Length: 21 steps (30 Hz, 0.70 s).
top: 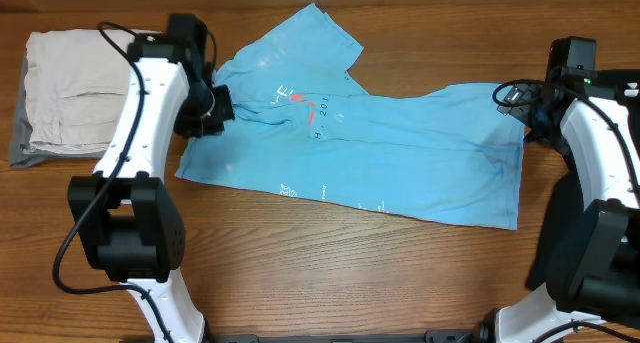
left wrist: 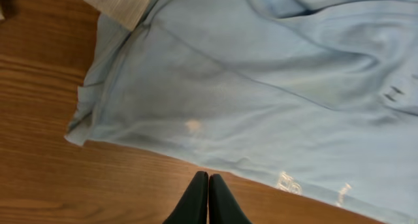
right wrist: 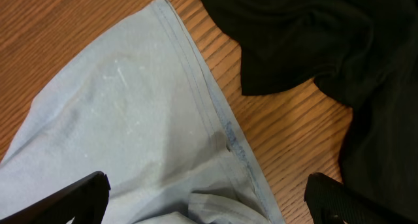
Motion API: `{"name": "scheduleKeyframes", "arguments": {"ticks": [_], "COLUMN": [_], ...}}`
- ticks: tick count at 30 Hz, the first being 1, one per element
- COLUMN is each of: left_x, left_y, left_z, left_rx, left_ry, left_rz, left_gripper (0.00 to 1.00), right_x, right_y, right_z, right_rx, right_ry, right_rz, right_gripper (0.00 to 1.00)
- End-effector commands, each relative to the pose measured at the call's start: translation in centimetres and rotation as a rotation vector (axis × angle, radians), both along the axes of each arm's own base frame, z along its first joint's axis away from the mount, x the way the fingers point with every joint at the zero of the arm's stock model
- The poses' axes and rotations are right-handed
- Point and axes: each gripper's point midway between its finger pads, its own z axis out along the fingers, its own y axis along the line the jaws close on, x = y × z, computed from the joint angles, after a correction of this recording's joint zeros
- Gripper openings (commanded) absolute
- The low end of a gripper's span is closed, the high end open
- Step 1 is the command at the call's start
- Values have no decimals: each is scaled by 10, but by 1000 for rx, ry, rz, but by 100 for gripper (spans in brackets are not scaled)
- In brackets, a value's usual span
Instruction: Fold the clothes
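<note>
Even bright light, soft shadows, wrist views slightly blurred.

Your left arm (top: 140,113) and right arm (top: 600,133) share one build: smooth white shells on the long links and chunky black housings at the joints. A thin black cable (top: 62,253) loops loose beside the left arm, and a black bundle (top: 512,91) sits by the right wrist. Your left fingers (left wrist: 199,204) and right fingers (right wrist: 72,198) are plain matte black.
</note>
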Motion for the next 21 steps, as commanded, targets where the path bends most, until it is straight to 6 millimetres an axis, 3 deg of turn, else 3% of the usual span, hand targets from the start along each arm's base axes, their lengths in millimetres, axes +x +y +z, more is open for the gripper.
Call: {"name": "scheduleKeyframes", "arguments": {"ticks": [1, 3, 5, 6, 16, 21], "left_x": [-15, -24, -33, -36, -72, -90], "left_y": [24, 36, 47, 52, 80, 83], "left_z": [-15, -29, -42, -48, -107, -124], "left_rx": [72, 87, 102, 103, 263, 286], "left_ry": [40, 68, 93, 102, 135, 160], "left_rz": [100, 154, 199, 212, 281, 298], "left_gripper": [19, 19, 6, 4, 4, 4], "right_x": [3, 4, 4, 4, 4, 4], "right_y": [-2, -2, -2, -2, -2, -2], "right_z": [11, 11, 11, 11, 11, 11], "right_rx": [-12, -12, -12, -12, -12, -12], "right_ry": [-30, -31, -31, -31, -31, -31], "right_rz": [-7, -7, -7, -7, -7, -7], "right_gripper": [100, 100, 100, 100, 100, 100]}}
